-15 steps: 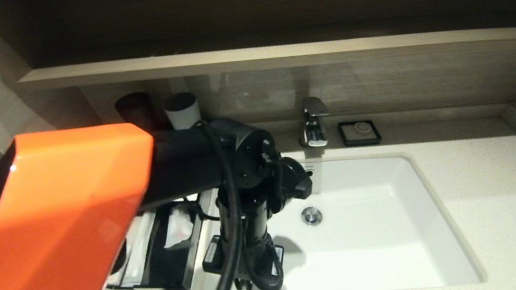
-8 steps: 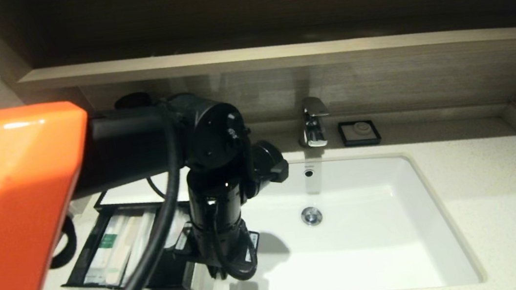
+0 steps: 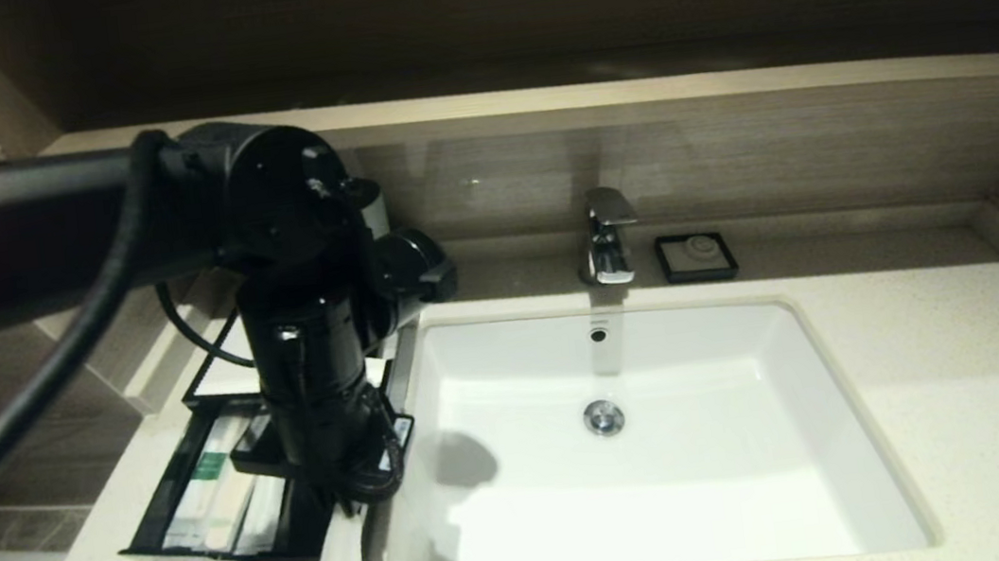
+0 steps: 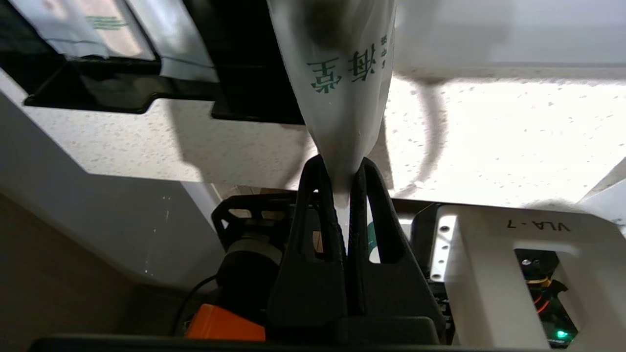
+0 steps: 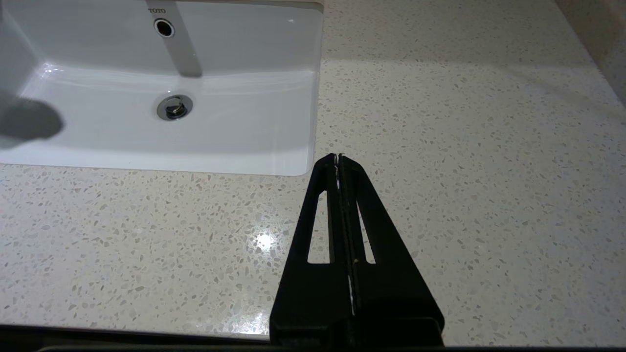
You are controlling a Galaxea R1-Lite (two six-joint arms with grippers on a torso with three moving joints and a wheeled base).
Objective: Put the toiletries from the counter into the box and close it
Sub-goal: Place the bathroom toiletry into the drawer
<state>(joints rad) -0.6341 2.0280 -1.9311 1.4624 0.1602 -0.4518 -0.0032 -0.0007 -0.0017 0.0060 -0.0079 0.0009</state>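
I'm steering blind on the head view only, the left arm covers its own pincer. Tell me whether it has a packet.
Observer: Yes. In the left wrist view the left pincer is shut on the end of a white packet with green print.
Operator: Report where the packet hangs relative to the box.
Observer: In that view the packet hangs beside the open drawer of the box, over the counter, not inside the drawer.
Operator: Check the drawer contents.
Observer: The wrist view shows other packets already lying in the drawer.
Operator: Confirm the right arm.
Observer: The right pincer is shut and empty, above bare counter beside the basin.
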